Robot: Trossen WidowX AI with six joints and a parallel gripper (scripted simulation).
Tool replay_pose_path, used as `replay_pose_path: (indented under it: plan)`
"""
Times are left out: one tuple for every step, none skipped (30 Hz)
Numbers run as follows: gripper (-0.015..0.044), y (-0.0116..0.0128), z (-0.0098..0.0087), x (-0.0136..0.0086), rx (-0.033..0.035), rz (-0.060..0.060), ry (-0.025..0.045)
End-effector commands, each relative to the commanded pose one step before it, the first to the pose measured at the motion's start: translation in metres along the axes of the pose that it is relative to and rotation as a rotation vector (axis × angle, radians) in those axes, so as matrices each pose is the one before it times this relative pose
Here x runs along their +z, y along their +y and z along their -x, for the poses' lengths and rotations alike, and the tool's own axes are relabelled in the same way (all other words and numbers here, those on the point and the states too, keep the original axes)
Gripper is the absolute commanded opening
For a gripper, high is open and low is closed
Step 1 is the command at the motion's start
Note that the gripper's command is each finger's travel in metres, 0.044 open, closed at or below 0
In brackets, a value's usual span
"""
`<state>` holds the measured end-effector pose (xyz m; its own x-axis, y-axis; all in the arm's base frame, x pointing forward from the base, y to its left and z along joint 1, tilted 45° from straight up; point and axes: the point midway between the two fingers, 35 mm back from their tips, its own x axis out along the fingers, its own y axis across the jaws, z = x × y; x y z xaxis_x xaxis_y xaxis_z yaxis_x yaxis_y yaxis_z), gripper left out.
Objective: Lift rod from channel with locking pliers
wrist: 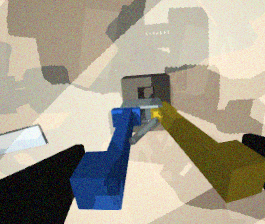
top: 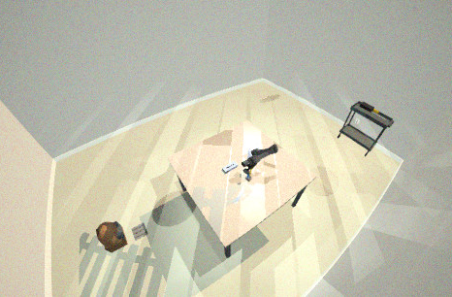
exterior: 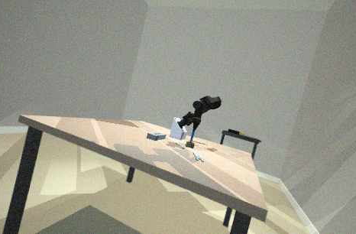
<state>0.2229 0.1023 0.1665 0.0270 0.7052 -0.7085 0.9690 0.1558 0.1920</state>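
Observation:
The locking pliers, with a blue handle (wrist: 99,177) (exterior: 192,135) and a yellow handle (wrist: 240,170), stand upright with the handles spread. Their grey linkage points down at a small dark block (wrist: 161,86) (exterior: 189,144), which looks like the holster; the jaws are hidden. My gripper (wrist: 163,147) is open, its black fingers outside the two handles, with nothing clamped. In the exterior view it is above the upright pliers. A pale grey block (top: 226,170) (exterior: 156,136) with a dark slot on top, apparently the channel, lies to one side. The rod cannot be made out.
A white slanted panel (exterior: 177,130) stands behind the arm. A small pale blue object (exterior: 198,156) (top: 237,199) lies on the wooden table (exterior: 91,131) in front of the dark block. A dark cart (top: 372,115) (exterior: 240,135) stands off the table, and a brown object (top: 110,236) is on the floor.

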Motion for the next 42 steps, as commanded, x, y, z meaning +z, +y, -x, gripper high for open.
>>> replay_pose_path:
  plan:
    - [0.044, -0.00028, -0.00537, 0.00001, -0.00006, -0.0054, 0.00118]
    - [0.044, 0.00003, -0.0016, 0.0, 0.00002, 0.0, -0.00003]
    - [0.044, 0.00002, -0.0016, 0.0, 0.00003, 0.0, -0.00001]
    - [0.044, 0.00001, -0.0016, -0.00001, 0.00004, 0.0, 0.00002]
    - [0.044, 0.0, -0.0016, -0.00002, 0.00005, 0.0, 0.00005]
    - [0.044, -0.00001, -0.0016, -0.00003, 0.00005, 0.0, 0.00007]
    - [0.044, -0.00002, -0.0016, -0.00004, 0.00006, 0.0, 0.0001]
    - [0.044, -0.00003, -0.0016, -0.00005, 0.00007, 0.0, 0.00013]
    - [0.044, -0.00004, -0.0016, -0.00005, 0.00007, 0.0, 0.00015]
    - [0.044, -0.00005, -0.0016, -0.00006, 0.00008, 0.0, 0.00018]
    - [0.044, -0.00006, -0.00159, -0.00007, 0.00008, 0.0, 0.00021]
    - [0.044, -0.00007, -0.00159, -0.00008, 0.00009, 0.0, 0.00023]
    - [0.044, -0.00006, -0.00128, -0.00007, 0.00007, 0.0, 0.00021]
    - [0.044, -0.00004, -0.00077, -0.00004, 0.00005, 0.0, 0.00013]
    - [0.0439, -0.00001, -0.00026, -0.00001, 0.00002, 0.0, 0.00005]
    - [0.0437, 0.0, 0.0, 0.0, 0.0, 0.0, 0.0]
    - [0.0436, 0.0, 0.0, 0.0, 0.0, 0.0, 0.0]
    - [0.0435, 0.0, 0.0, 0.0, 0.0, 0.0, 0.0]
    - [0.0433, 0.0, 0.0, 0.0, 0.0, 0.0, 0.0]
    - [0.0432, 0.0, 0.0, 0.0, 0.0, 0.0, 0.0]
    - [0.0431, 0.0, 0.0, 0.0, 0.0, 0.0, 0.0]
    - [0.0429, 0.0, 0.0, 0.0, 0.0, 0.0, 0.0]
    - [0.0428, 0.0, 0.0, 0.0, 0.0, 0.0, 0.0]
    - [0.0427, 0.0, 0.0, 0.0, 0.0, 0.0, 0.0]
    - [0.0425, 0.0, 0.0, 0.0, 0.0, 0.0, 0.0]
    - [0.0424, 0.0, 0.0, 0.0, 0.0, 0.0, 0.0]
    - [0.0423, 0.0, 0.0, 0.0, 0.0, 0.0, 0.0]
    - [0.0421, 0.0, 0.0, 0.0, 0.0, 0.0, 0.0]
    - [0.042, 0.0, 0.0, 0.0, 0.0, 0.0, 0.0]
    - [0.0419, 0.0, 0.0, 0.0, 0.0, 0.0, 0.0]
    - [0.0417, 0.0, 0.0, 0.0, 0.0, 0.0, 0.0]
    - [0.0416, 0.0, 0.0, 0.0, 0.0, 0.0, 0.0]
    - [0.0415, 0.0, 0.0, 0.0, 0.0, 0.0, 0.0]
    - [0.0413, 0.0, 0.0, 0.0, 0.0, 0.0, 0.0]
    - [0.0412, 0.0, 0.0, 0.0, 0.0, 0.0, 0.0]
    - [0.0411, 0.0, 0.0, 0.0, 0.0, 0.0, 0.0]
    - [0.0409, 0.0, 0.0, 0.0, 0.0, 0.0, 0.0]
    - [0.0408, 0.0, 0.0, 0.0, 0.0, 0.0, 0.0]
    - [0.0407, 0.0, 0.0, 0.0, 0.0, 0.0, 0.0]
    - [0.0405, 0.0, 0.0, 0.0, 0.0, 0.0, 0.0]
    - [0.0404, 0.0, 0.0, 0.0, 0.0, 0.0, 0.0]
    - [0.0403, 0.0, 0.0, 0.0, 0.0, 0.0, 0.0]
